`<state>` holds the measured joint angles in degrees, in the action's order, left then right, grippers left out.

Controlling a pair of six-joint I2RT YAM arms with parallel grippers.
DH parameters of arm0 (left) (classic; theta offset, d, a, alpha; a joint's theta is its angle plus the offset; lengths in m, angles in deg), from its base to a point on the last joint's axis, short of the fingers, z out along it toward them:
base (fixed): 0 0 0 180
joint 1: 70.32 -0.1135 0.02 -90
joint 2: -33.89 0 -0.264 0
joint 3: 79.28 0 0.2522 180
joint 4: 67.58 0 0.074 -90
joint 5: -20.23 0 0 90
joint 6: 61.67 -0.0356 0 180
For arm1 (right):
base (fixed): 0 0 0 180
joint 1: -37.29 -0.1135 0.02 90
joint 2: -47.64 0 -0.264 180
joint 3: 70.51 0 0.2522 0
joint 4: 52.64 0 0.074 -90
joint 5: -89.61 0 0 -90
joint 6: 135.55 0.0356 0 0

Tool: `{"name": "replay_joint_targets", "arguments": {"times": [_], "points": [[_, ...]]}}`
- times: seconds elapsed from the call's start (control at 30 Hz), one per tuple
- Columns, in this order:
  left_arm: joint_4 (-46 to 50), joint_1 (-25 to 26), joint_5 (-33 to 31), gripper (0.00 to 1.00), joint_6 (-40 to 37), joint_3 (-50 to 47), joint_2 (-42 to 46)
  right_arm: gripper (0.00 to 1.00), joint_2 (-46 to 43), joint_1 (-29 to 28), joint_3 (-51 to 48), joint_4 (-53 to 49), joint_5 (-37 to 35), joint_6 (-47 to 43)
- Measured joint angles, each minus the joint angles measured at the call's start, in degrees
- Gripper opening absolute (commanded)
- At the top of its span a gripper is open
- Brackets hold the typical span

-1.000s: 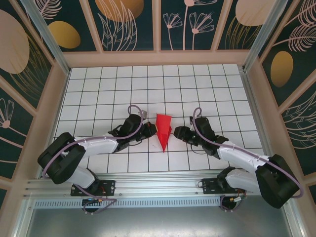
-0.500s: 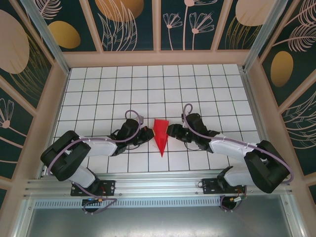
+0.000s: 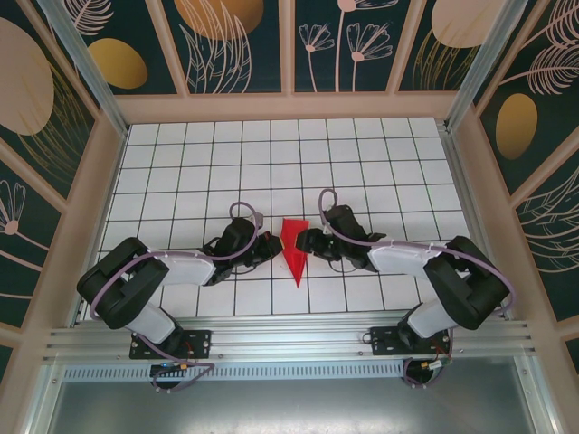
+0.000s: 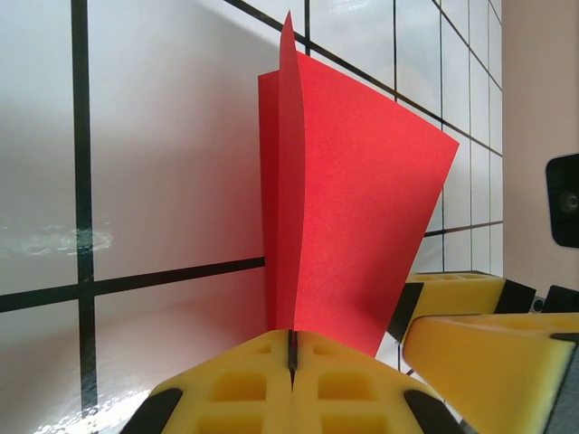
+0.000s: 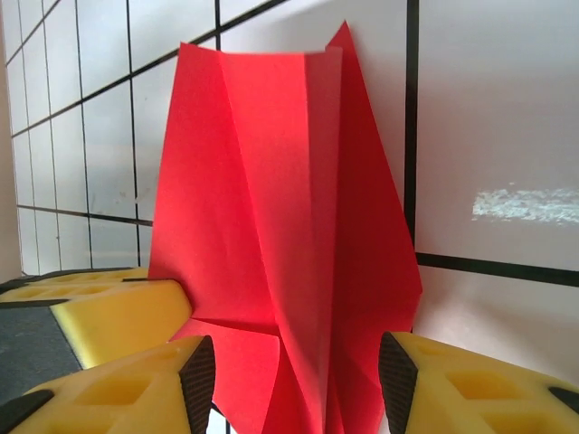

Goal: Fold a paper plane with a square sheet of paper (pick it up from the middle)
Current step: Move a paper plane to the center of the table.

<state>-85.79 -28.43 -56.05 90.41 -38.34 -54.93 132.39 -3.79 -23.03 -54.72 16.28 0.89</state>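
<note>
Paper plane (image 3: 293,246) stood on edge, its lower fold pinched in the left jaws, which were shut tight on it. The right jaws, partly open, had moved in and straddled its other side without gripping, likely for the next crease. It sat mid-counter (image 3: 362,163) between both arms.

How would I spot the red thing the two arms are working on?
Find the white grid-lined table; near its front edge, between the two arms, stands a folded wedge of bright red paper, pinched by the left end effector. Nothing else there is red or pointed.
</note>
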Motion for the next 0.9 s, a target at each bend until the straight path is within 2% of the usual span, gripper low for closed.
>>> {"name": "replay_joint_targets", "arguments": {"times": [0.57, 0.9], "points": [[0.0, 0.0, 0.0, 0.01, 0.0, 0.0, -0.7, 0.54, 1.7, -4.4, 0.1, 0.6, 1.8, 0.0], [0.0, 0.0, 0.0, 0.01, 0.0, 0.0, -0.7, 0.43, 3.6, -6.9, 3.3, -2.8, -2.7, -0.5]]}}
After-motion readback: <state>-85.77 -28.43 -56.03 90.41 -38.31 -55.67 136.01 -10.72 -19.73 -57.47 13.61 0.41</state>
